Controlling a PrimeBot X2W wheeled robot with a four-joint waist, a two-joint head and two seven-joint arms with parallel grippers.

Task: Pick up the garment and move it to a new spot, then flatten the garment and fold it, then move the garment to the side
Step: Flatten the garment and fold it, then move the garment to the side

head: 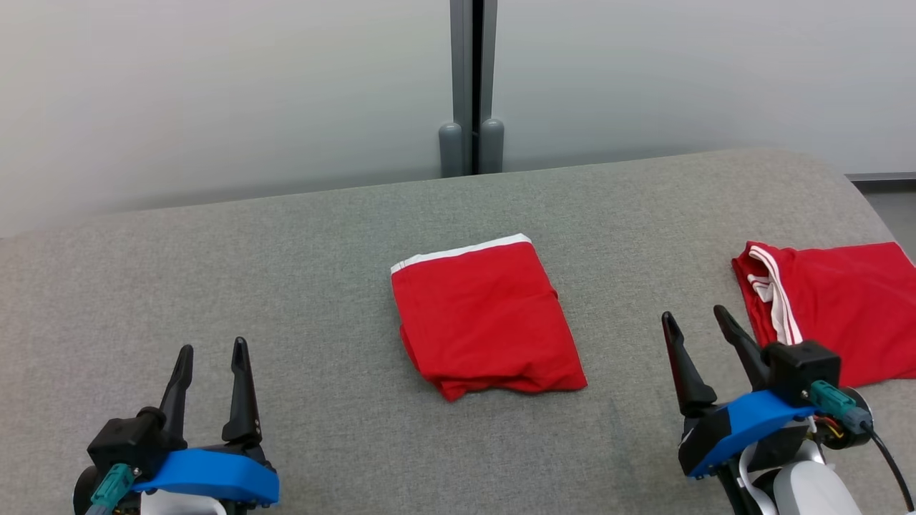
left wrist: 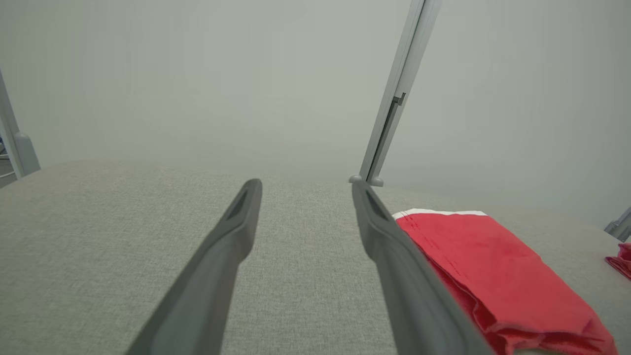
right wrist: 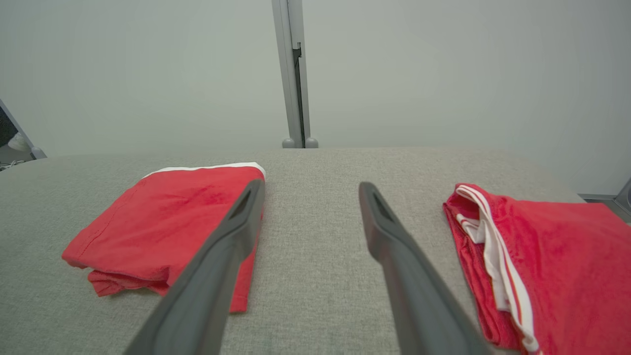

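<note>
Hovering low at the near side of a grey cloth-covered desk (head: 286, 272), the left hand (head: 212, 345) and right hand (head: 693, 312) both have their fingers spread apart and hold nothing. A red garment (head: 486, 322) with a white band lies folded into a compact square at the desk's centre, between the two hands and clear of both. A second red piece (head: 844, 300), striped white, lies at the far right, near the right hand. Its spot by the edge suggests a place for finished items. The centre garment looks folded already, so the step left is probably moving it aside. The hands seem held back to leave the head camera an open look at the cloth.
</note>
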